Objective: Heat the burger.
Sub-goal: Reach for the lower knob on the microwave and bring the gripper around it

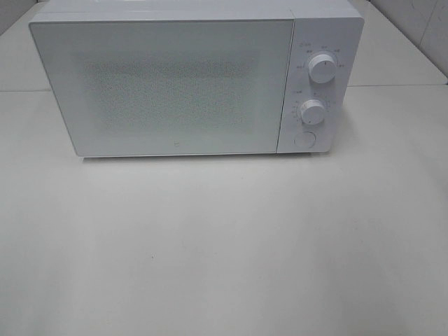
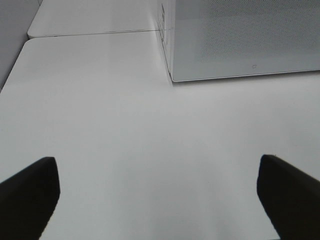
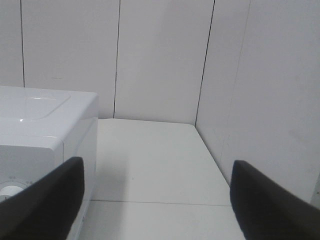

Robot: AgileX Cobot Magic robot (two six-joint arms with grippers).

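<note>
**White microwave shut — burger out of sight**

White microwave (image 1: 182, 84) sits shut on the table (image 1: 224, 252). I see no burger anywhere; it may be behind the door (image 1: 164, 87), cannot tell. Both left gripper (image 2: 156, 161) and right gripper (image 3: 156, 162) spread, empty — parked clear of the door swing, I judge.

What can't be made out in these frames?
- Burger: in no view. In exterior high, the dotted screen of the microwave door hides the inside.
- Markings around the upper dial and lower dial: too small, exterior high.
- Left gripper, right gripper: only fingertips show, the rest cut by the frame edge; absent from exterior high.
</note>
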